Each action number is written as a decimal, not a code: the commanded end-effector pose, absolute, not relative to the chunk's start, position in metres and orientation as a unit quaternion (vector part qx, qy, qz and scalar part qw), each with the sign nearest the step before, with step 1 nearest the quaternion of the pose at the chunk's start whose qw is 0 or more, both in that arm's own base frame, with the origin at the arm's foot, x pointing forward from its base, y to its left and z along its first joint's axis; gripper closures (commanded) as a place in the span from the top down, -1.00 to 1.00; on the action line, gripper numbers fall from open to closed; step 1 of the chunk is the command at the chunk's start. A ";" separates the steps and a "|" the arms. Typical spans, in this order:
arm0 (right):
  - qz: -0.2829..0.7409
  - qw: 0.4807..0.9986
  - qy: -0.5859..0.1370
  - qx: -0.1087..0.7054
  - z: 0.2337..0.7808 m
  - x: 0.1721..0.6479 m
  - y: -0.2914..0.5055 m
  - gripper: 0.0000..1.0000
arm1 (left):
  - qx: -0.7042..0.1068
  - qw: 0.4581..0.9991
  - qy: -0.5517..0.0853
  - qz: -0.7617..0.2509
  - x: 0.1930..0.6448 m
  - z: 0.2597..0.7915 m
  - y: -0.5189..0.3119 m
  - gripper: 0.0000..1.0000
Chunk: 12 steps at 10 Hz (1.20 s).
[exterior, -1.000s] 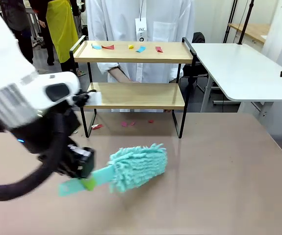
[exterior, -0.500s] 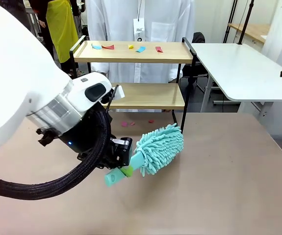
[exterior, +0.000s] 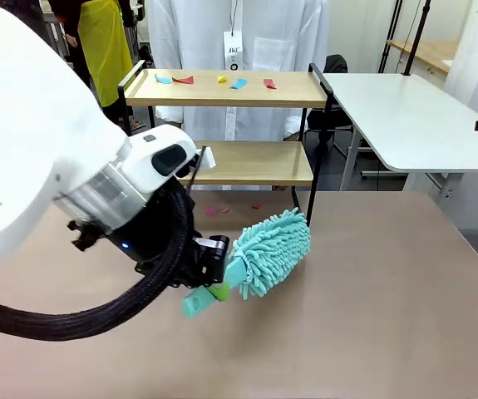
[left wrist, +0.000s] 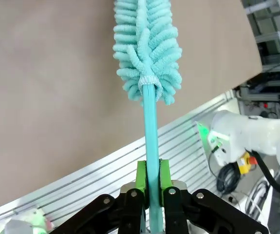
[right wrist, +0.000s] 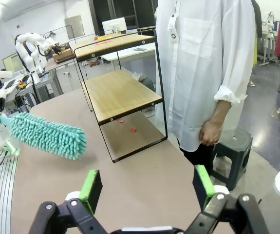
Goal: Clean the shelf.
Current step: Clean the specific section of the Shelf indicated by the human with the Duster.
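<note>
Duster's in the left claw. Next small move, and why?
Probably move the duster in low toward the bottom of the shelf: the left claw is shut on its handle, the head hangs low in front, and coloured scraps lie down there.

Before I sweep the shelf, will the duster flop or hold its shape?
The duster head's fluffy strands probably give softly on contact. Its thin handle runs straight from the shut left gripper without sagging, so it's likely stiff and light.

Coloured scraps (exterior: 238, 83) atop the shelf (exterior: 288, 100)
</note>
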State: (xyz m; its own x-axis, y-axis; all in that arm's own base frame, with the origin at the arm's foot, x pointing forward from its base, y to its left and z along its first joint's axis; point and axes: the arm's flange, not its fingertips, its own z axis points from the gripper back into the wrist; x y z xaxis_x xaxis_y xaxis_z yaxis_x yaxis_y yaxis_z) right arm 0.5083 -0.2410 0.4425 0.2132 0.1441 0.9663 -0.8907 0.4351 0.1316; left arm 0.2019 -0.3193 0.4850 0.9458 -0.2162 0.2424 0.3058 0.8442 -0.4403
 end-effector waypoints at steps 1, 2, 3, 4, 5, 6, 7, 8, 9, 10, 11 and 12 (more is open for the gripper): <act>0.381 0.683 -0.499 0.371 0.445 0.508 -0.240 1.00 | -0.229 0.962 -0.119 -0.091 0.211 0.468 -0.353 -0.74; 0.381 0.683 -0.499 0.371 0.445 0.508 -0.240 1.00 | -0.228 0.962 -0.132 -0.072 0.213 0.461 -0.363 -0.74; 0.381 0.683 -0.499 0.371 0.445 0.508 -0.240 1.00 | -0.236 0.959 -0.147 -0.058 0.216 0.454 -0.373 -0.74; 0.381 0.683 -0.499 0.371 0.445 0.508 -0.240 1.00 | -0.237 0.958 -0.159 -0.043 0.220 0.447 -0.382 -0.74; 0.381 0.683 -0.499 0.371 0.445 0.508 -0.240 1.00 | -0.248 0.954 -0.166 -0.040 0.223 0.438 -0.393 -0.74; 0.381 0.683 -0.499 0.371 0.445 0.508 -0.240 1.00 | -0.251 0.951 -0.178 -0.034 0.229 0.429 -0.406 -0.74; 0.381 0.683 -0.499 0.371 0.445 0.508 -0.240 1.00 | -0.247 0.949 -0.194 -0.016 0.234 0.421 -0.417 -0.74; 0.381 0.683 -0.499 0.371 0.445 0.508 -0.240 1.00 | -0.252 0.944 -0.213 -0.004 0.238 0.413 -0.430 -0.74; 0.381 0.683 -0.499 0.371 0.445 0.508 -0.240 1.00 | -0.242 0.941 -0.236 0.012 0.244 0.407 -0.440 -0.74; 0.381 0.683 -0.499 0.371 0.445 0.508 -0.240 1.00 | -0.235 0.939 -0.251 0.026 0.250 0.400 -0.449 -0.74; 0.381 0.683 -0.499 0.371 0.445 0.508 -0.240 1.00 | -0.240 0.936 -0.256 0.031 0.255 0.396 -0.457 -0.74; 0.381 0.683 -0.499 0.371 0.445 0.508 -0.240 1.00 | -0.235 0.934 -0.267 0.036 0.262 0.390 -0.465 -0.74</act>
